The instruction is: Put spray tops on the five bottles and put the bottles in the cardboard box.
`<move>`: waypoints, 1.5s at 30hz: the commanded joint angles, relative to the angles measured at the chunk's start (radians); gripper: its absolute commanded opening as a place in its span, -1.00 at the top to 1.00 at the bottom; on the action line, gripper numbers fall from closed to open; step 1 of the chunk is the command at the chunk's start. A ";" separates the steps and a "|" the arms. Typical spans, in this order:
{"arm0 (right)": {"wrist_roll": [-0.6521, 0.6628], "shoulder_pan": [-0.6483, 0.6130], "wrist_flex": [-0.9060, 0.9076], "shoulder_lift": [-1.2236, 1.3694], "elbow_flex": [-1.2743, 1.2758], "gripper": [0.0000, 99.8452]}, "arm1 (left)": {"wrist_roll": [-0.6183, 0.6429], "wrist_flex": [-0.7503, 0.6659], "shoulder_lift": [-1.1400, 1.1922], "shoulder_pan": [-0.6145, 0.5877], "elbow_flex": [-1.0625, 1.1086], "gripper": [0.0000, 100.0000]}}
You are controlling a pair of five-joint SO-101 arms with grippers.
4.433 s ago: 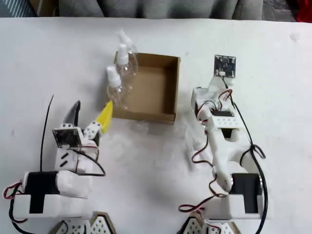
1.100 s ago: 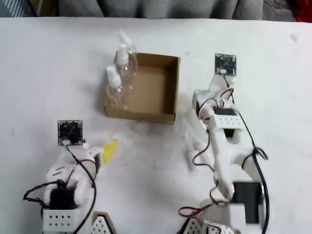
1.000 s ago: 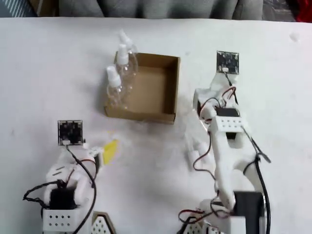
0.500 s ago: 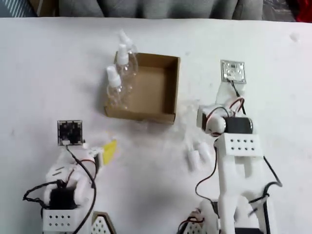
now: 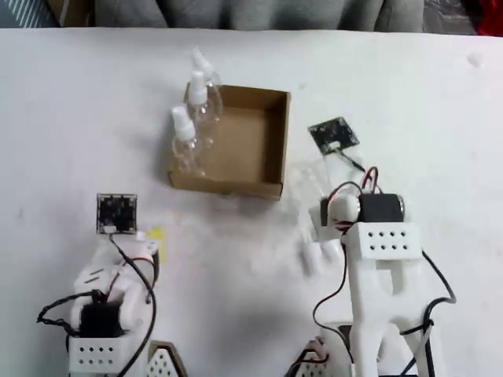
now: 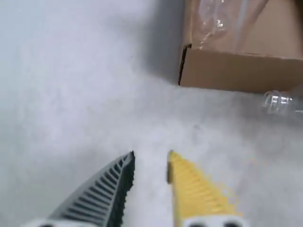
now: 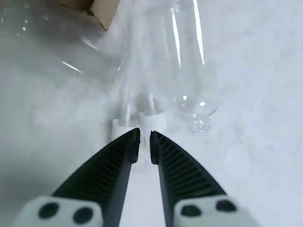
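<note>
Right of the cardboard box (image 5: 236, 145): right gripper (image 7: 144, 137) has swung in toward the box, now low over the loose spray tops (image 7: 152, 120) and uncapped bottles (image 7: 196, 124) lying there
Right gripper state: jaws all but shut, a sliver of gap, holding nothing
Meaning: looks like lining up on a top; capping here not yet started
Left gripper (image 6: 150, 158): pulled back from the box's near corner, parked well short, slightly open, empty
Capped bottles (image 5: 189, 126): three, unmoved at the box's left wall, inside as far as I can tell
</note>
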 commanded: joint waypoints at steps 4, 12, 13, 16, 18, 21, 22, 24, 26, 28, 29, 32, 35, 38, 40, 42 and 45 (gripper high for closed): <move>0.034 -0.082 0.070 -0.028 -0.029 0.97 | -0.075 -0.008 -0.018 -0.005 -0.003 0.92; 0.187 -0.263 0.070 -0.028 -0.029 0.96 | -0.078 -0.006 -0.018 -0.005 -0.003 0.95; 0.189 -0.282 0.061 -0.028 -0.029 0.96 | -0.078 -0.006 -0.018 -0.005 -0.003 0.95; 0.221 -0.328 0.051 -0.019 -0.029 0.77 | -0.078 -0.006 -0.018 -0.005 -0.003 0.95; 0.255 -0.358 0.051 -0.018 -0.029 0.62 | -0.078 -0.006 -0.018 -0.004 -0.003 0.95; 0.313 -0.398 0.042 -0.018 -0.029 0.57 | -0.078 -0.006 -0.018 -0.004 -0.003 0.95; 0.333 -0.407 0.030 -0.018 -0.029 0.58 | -0.078 -0.006 -0.018 -0.004 -0.003 0.95; 0.367 -0.417 -0.004 -0.016 -0.029 0.58 | -0.078 -0.006 -0.018 -0.004 -0.003 0.95; 0.400 -0.418 -0.042 -0.015 -0.028 0.57 | -0.078 -0.006 -0.018 -0.004 -0.003 0.95; 0.439 -0.435 -0.061 0.001 -0.021 0.57 | -0.080 -0.006 -0.018 -0.004 -0.003 0.95; 0.457 -0.449 -0.059 0.022 -0.017 0.55 | -0.080 -0.008 -0.018 -0.004 -0.003 0.95; 0.491 -0.493 -0.074 0.114 0.017 0.45 | -0.080 -0.009 -0.018 -0.004 -0.003 0.95; 0.494 -0.495 -0.162 0.219 0.028 0.44 | -0.080 -0.011 -0.018 -0.004 -0.003 0.95; 0.496 -0.489 -0.231 0.306 0.026 0.44 | -0.080 -0.011 -0.018 -0.004 -0.003 0.95; 0.496 -0.487 -0.268 0.344 0.025 0.44 | -0.080 -0.012 -0.018 -0.004 -0.003 0.95; 0.497 -0.492 -0.288 0.374 0.023 0.44 | -0.080 -0.012 -0.018 -0.004 -0.003 0.95; 0.497 -0.495 -0.315 0.406 0.023 0.44 | -0.080 -0.014 -0.018 -0.002 -0.003 0.95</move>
